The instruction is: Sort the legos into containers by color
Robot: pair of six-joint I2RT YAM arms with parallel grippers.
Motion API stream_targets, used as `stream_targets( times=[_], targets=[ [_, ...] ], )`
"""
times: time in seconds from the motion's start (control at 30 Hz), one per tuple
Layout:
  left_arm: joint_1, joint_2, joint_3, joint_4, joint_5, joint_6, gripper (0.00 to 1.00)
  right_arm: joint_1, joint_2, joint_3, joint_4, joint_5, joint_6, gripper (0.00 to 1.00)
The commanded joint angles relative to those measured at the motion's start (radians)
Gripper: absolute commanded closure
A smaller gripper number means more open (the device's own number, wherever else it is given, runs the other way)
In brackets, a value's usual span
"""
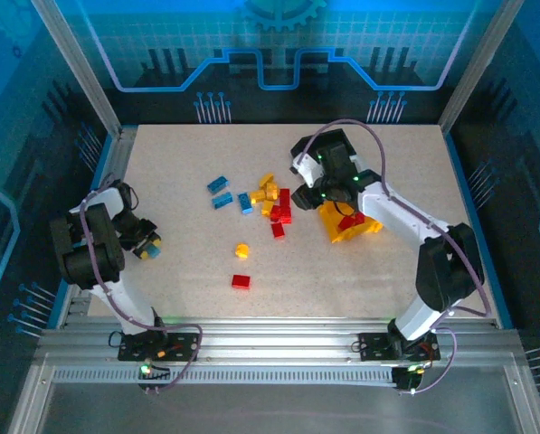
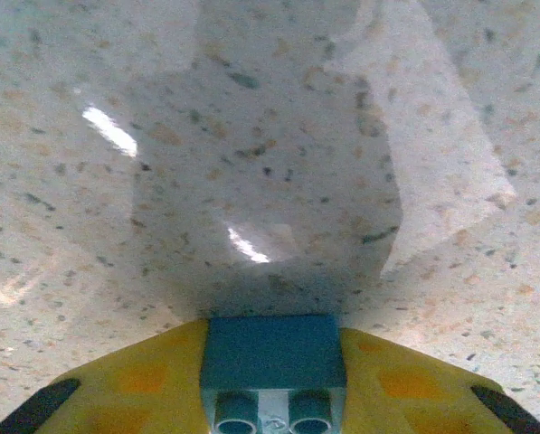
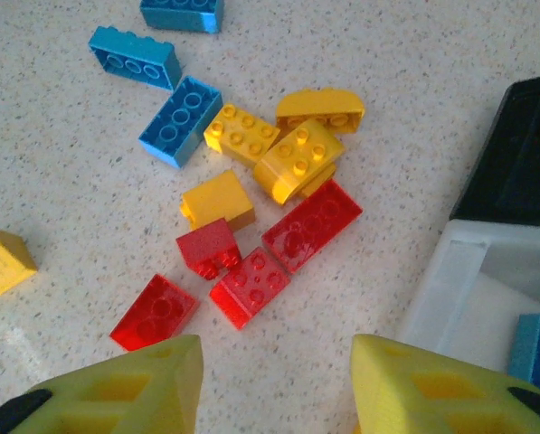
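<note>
Speckled table (image 1: 188, 262); left claw (image 1: 146, 246) low, gripping blue lego (image 2: 271, 351)

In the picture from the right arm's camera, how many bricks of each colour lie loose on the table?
Blue bricks: 3
Yellow bricks: 5
Red bricks: 4
Total: 12

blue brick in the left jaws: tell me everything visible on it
The blue brick is smooth plastic, one flat rectangular face toward the wrist camera, two round studs or tubes at its near end. It sits square between the left jaws, yellow pads against both sides. Speckled table lies beyond; contact there cannot be told.
</note>
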Motion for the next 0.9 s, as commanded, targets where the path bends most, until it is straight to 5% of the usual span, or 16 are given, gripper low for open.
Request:
stream_targets(
  times=[0.0,0.2,0.4,0.87],
  targets=[
    [-0.066,-0.013,0.029,0.023,0.153,0.043,0.67,-0.037,-0.068,-0.019,-0.038,-0.041,0.108,0.5],
    [-0.238,-0.044,0.165,0.003,0.21,0.037,0.68,-0.121,-0.212,-0.136,-0.008,-0.098,0.284,0.45],
    [-0.421,-0.005,0.367,0.087,0.342,-0.115,0.68,-0.193,-0.366,-0.212,-0.017,-0.132,0.384,0.43],
    [-0.815,0.479,0.951,0.486,0.579,-0.558,0.67,-0.26,-0.609,-0.321,-0.026,-0.137,0.517,0.38]
  ],
)
